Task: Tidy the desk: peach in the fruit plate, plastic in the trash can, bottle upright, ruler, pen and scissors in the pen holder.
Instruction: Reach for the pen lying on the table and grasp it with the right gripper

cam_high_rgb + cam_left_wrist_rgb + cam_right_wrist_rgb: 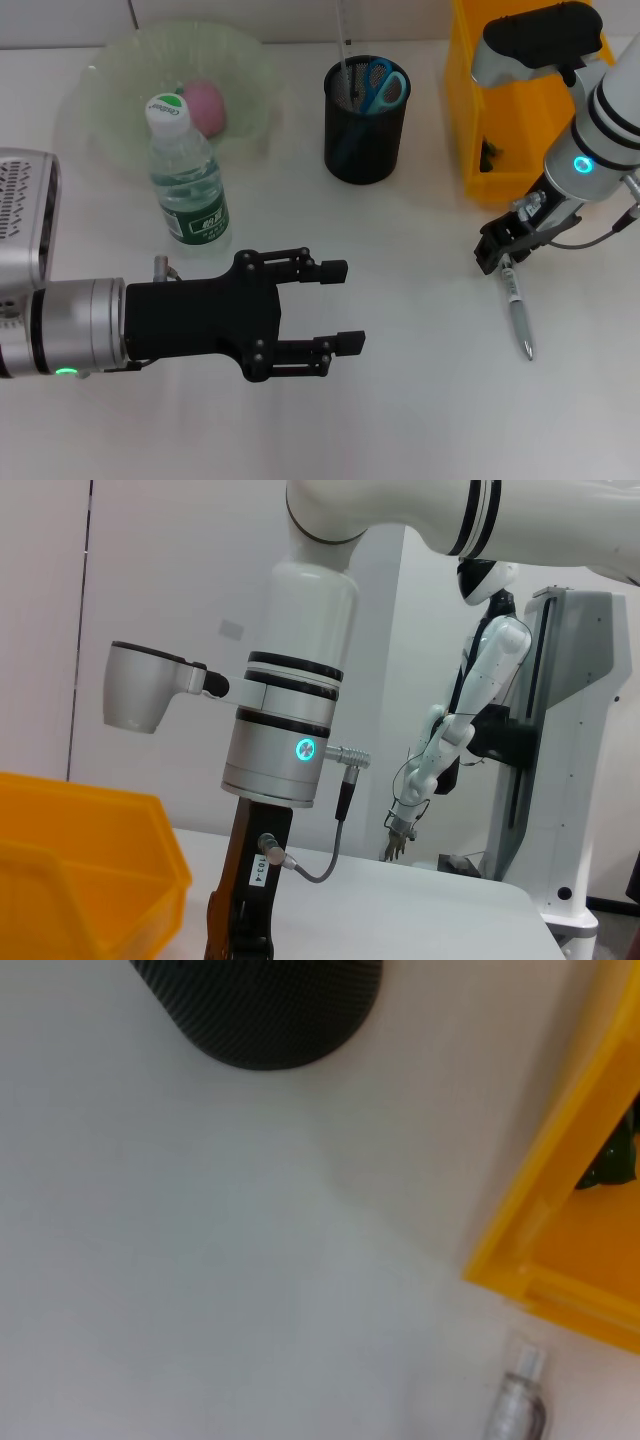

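A pen (518,313) lies on the white desk at the right. My right gripper (497,256) is down at the pen's far end, touching or just over it. The right wrist view shows that end of the pen (518,1407). The black mesh pen holder (365,125) stands at the back centre with blue-handled scissors (381,84) and a thin clear ruler (345,45) in it. The pink peach (205,105) lies in the pale green fruit plate (110,80). The water bottle (188,180) stands upright. My left gripper (335,306) is open and empty, in front of the bottle.
A yellow bin (510,110) stands at the back right, next to my right arm, with a dark item (490,152) inside. The right wrist view shows the bin's edge (560,1230) and the pen holder (260,1010). The left wrist view shows the bin (80,860).
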{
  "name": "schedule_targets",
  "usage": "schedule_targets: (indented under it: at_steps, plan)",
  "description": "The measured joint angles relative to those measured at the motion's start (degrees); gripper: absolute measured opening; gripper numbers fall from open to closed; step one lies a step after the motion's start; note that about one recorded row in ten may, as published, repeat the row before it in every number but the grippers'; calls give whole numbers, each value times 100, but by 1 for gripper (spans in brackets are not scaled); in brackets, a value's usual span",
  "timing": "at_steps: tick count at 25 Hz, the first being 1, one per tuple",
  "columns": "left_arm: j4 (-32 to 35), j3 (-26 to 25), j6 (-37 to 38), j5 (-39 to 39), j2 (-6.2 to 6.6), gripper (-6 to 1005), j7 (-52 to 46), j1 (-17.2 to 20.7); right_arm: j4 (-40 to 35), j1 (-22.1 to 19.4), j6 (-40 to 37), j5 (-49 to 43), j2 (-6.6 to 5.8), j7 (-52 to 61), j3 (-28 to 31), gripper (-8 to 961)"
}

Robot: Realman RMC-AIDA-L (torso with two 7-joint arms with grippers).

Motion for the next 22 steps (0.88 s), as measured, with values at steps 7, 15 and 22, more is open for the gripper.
schedule_targets:
  at_steps: [7, 15, 22]
  plan:
    - [-4, 11, -14, 0, -2, 722, 26, 11, -149, -25, -100, -2, 0, 0, -1, 413]
    - [-4, -4, 20, 0, -1, 722, 70, 29, -146, -33, -104, -48, 0, 0, -1, 411]
    - [0, 6, 25, 0, -1, 722, 74, 20, -131, -69, -44, -31, 0, -1, -36, 410]
